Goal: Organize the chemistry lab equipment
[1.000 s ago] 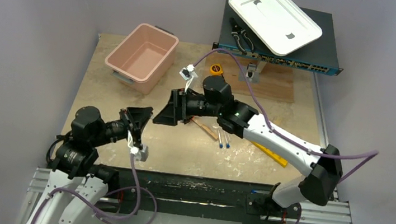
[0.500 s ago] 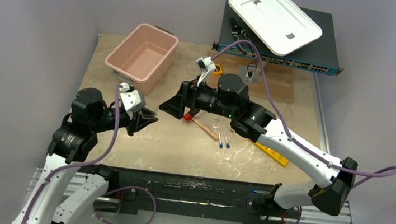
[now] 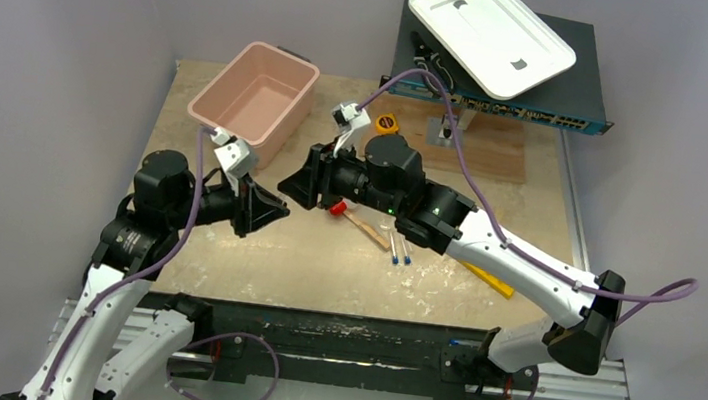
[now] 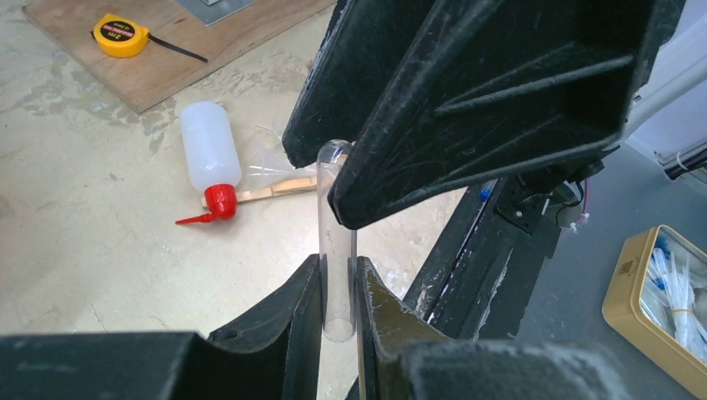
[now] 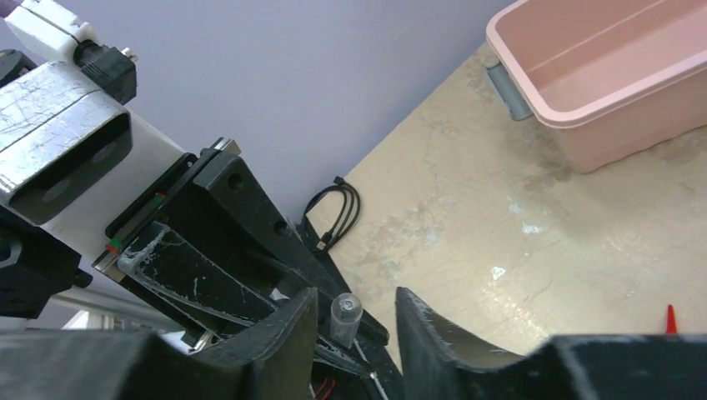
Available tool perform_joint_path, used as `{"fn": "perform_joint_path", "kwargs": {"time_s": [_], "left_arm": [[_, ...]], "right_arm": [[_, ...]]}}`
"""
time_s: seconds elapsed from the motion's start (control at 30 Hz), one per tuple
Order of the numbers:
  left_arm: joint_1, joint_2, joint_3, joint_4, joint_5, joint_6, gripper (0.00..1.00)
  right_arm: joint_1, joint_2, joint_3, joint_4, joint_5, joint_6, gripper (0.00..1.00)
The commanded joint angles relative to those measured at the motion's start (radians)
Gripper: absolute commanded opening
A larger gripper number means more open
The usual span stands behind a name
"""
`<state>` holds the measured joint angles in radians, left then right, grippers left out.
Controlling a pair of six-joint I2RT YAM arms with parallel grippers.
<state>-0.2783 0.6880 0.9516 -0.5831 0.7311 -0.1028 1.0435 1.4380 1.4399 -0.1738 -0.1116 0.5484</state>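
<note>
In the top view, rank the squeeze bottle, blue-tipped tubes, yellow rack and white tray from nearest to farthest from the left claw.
From the left claw:
1. squeeze bottle, just to its right, only the red cap showing.
2. blue-tipped tubes, mid-table, further right.
3. yellow rack, right side of the table.
4. white tray, far back right.

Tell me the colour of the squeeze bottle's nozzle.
Red nozzle on the translucent-white squeeze bottle; the left wrist view shows it best.
</note>
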Motion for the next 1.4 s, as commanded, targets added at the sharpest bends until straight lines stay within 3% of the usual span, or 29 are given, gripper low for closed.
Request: {"fn": "perform_joint_path", "kwargs": {"time_s": [0.0, 0.1, 0.37, 0.5, 0.57, 0.67, 0.73, 0.83, 0.93, 1.13, 1.37], "left_arm": [[-0.004, 0.001, 0.008, 0.052, -0.001, -0.048, 0.00], [-0.004, -0.001, 0.006, 0.055, -0.001, -0.045, 0.00], [-0.004, -0.010, 0.003, 0.054, -0.004, -0.039, 0.00], [-0.005, -0.013, 0.003, 0.048, -0.016, -0.028, 0.00], [-0.004, -0.013, 0.005, 0.040, -0.023, -0.019, 0.02], [-0.004, -0.002, 0.014, 0.012, -0.048, -0.023, 0.47], [-0.004, 0.012, 0.024, -0.013, -0.062, -0.014, 0.56], [-0.003, 0.026, 0.041, -0.044, -0.080, 0.004, 0.83], [0.003, 0.036, 0.047, -0.059, -0.085, 0.017, 0.92], [0.014, 0.077, 0.057, -0.073, -0.071, 0.029, 0.93], [0.018, 0.098, 0.067, -0.071, -0.060, 0.028, 0.93]], "right_arm": [[0.006, 0.000, 0.051, 0.001, 0.066, -0.016, 0.34], [0.007, 0.010, 0.052, 0.001, 0.066, -0.016, 0.29], [0.006, 0.042, 0.072, -0.008, 0.069, -0.014, 0.29], [0.007, 0.039, 0.073, -0.024, 0.098, -0.009, 0.02], [0.008, 0.024, 0.066, -0.037, 0.110, -0.008, 0.00], [0.007, -0.008, 0.034, -0.080, 0.201, 0.000, 0.00], [0.006, -0.041, -0.008, -0.132, 0.277, 0.027, 0.00], [0.004, -0.111, -0.102, -0.229, 0.437, 0.074, 0.00], [-0.004, -0.202, -0.207, -0.371, 0.607, 0.180, 0.00], [-0.037, -0.463, -0.433, -0.708, 0.835, 0.518, 0.00], [-0.040, -0.615, -0.472, -1.152, 1.029, 0.947, 0.00]]}}
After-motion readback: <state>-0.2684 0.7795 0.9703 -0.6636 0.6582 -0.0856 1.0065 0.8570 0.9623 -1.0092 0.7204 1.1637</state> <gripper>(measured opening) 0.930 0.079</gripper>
